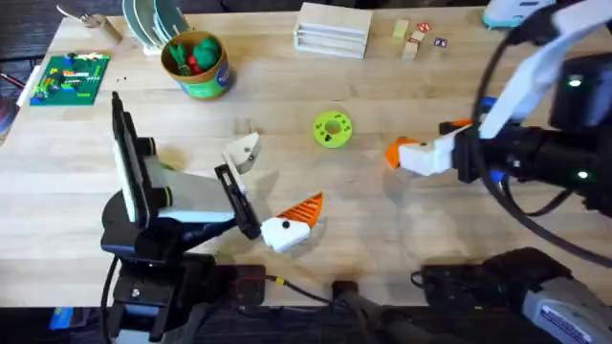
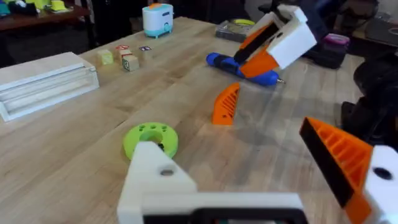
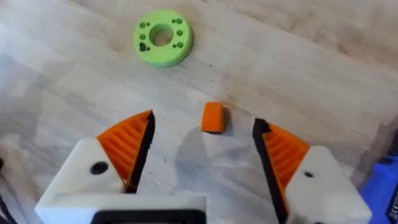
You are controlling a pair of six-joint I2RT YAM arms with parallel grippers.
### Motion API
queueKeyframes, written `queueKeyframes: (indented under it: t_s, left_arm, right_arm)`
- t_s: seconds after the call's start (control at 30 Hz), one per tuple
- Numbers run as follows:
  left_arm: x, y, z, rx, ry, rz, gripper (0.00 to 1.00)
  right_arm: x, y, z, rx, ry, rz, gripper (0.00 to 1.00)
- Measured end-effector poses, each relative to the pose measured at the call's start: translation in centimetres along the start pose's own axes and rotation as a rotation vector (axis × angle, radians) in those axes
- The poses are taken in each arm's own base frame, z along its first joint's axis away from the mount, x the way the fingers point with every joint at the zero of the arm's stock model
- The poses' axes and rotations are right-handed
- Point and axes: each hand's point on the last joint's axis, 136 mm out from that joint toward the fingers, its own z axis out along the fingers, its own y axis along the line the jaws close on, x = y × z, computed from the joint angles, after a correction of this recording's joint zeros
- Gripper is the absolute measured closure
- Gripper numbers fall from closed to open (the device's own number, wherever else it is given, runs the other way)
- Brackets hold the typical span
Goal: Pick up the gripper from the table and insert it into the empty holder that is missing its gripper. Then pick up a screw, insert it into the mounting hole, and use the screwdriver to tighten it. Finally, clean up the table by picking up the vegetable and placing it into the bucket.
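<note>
The loose orange gripper (image 3: 212, 117) lies on the table, also seen as a ribbed wedge (image 2: 226, 104). My right gripper (image 3: 203, 124) hovers over it, open, with one orange finger on either side and apart from it. In the overhead view the right gripper (image 1: 426, 141) is right of centre. My left gripper (image 1: 275, 182) is open: one side is the bare white empty holder (image 2: 155, 177), the other carries an orange finger (image 2: 339, 155). The blue screwdriver (image 2: 242, 65) lies beyond the wedge. At the back left stands the bucket (image 1: 196, 65). A small green thing (image 1: 169, 164), perhaps the vegetable, is half hidden by the left arm.
A flat green disc with holes (image 1: 332, 129) lies mid-table. A white slatted box (image 1: 333, 29) and small wooden blocks (image 1: 413, 38) sit along the far edge. A green board (image 1: 69, 78) is at the far left.
</note>
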Motion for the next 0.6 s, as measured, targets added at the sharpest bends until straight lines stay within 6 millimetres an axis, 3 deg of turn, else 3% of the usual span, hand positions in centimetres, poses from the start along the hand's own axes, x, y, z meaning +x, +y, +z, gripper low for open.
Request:
queueKeyframes:
  t_s: [0.23, 0.47, 0.53, 0.6]
  left_arm:
    - [0.0, 0.0, 0.0, 0.0, 0.0, 0.0, 0.007]
    - [0.0, 0.0, 0.0, 0.001, 0.001, -0.001, 0.008]
    - [0.0, 0.0, 0.0, 0.001, 0.001, -0.001, 0.008]
    - [0.0, 0.0, 0.0, 0.001, 0.001, -0.001, 0.008]
  right_arm:
    - [2.3, 0.9, 2.5, -0.045, 0.146, -0.023, 0.01]
    - [4.1, -0.5, 4.2, 0.011, 0.255, -0.009, 0.01]
    - [4.1, -0.8, 4.7, 0.023, 0.263, -0.01, 0.062]
    - [4.0, -1.0, 5.1, 0.03, 0.261, -0.014, 0.193]
